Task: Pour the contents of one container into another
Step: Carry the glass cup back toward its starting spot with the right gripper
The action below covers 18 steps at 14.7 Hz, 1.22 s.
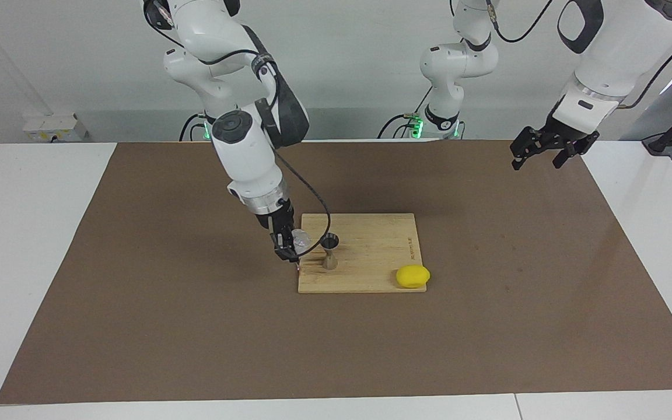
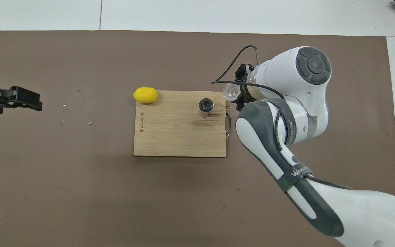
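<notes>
The clear glass cup [image 1: 300, 238] [image 2: 231, 91] hangs tilted in the air over the edge of the wooden board [image 1: 371, 256] [image 2: 170, 137] at the right arm's end. My right gripper [image 1: 290, 245] [image 2: 240, 94] is shut on it, with the wrist slanted. The silvery metal jigger [image 1: 329, 252] [image 2: 205, 106] stands upright on the board beside the cup, apart from it, its open top showing dark. My left gripper [image 1: 539, 160] [image 2: 36, 101] waits open and empty, raised over the mat at the left arm's end.
A yellow lemon [image 1: 412, 276] [image 2: 145, 95] lies at the board's corner farthest from the robots, toward the left arm's end. A brown mat [image 1: 137, 303] covers the table. The board's metal handle [image 2: 228, 124] sticks out at the right arm's end.
</notes>
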Motion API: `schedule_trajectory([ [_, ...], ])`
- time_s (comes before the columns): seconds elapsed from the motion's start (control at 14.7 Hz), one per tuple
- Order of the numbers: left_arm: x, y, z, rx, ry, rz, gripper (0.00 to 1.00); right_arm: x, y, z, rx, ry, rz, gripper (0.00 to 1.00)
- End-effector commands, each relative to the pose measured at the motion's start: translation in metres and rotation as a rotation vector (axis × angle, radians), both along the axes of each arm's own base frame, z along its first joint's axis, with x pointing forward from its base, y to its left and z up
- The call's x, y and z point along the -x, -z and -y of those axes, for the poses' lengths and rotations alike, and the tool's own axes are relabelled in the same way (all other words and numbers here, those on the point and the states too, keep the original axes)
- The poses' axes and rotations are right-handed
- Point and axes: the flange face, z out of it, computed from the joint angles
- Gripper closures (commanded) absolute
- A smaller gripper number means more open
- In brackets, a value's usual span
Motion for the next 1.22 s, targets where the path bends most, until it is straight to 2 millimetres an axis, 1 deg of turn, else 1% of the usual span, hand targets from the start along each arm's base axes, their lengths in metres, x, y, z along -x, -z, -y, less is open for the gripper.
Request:
schedule_trajectory([
  [0.0, 0.008, -0.001, -0.001, 0.009, -0.003, 0.006, 0.00, 0.009, 0.016, 0.033, -0.061, 0.057, -0.044, 1.00],
  [0.14, 0.008, -0.001, -0.001, 0.009, -0.005, 0.006, 0.00, 0.015, 0.025, 0.043, -0.110, 0.062, -0.064, 1.00],
  [0.41, 0.008, -0.001, -0.001, 0.009, -0.005, 0.006, 0.00, 0.024, 0.049, 0.095, -0.205, 0.109, -0.109, 1.00],
  [0.61, 0.008, -0.001, -0.001, 0.009, -0.003, 0.006, 0.00, 0.034, 0.067, 0.126, -0.253, 0.118, -0.127, 1.00],
  [0.95, 0.008, -0.001, -0.001, 0.009, -0.003, 0.006, 0.00, 0.045, 0.083, 0.155, -0.308, 0.126, -0.135, 1.00],
  [1.16, 0.008, -0.001, -0.001, 0.009, -0.005, 0.006, 0.00, 0.046, 0.092, 0.180, -0.325, 0.121, -0.137, 1.00],
])
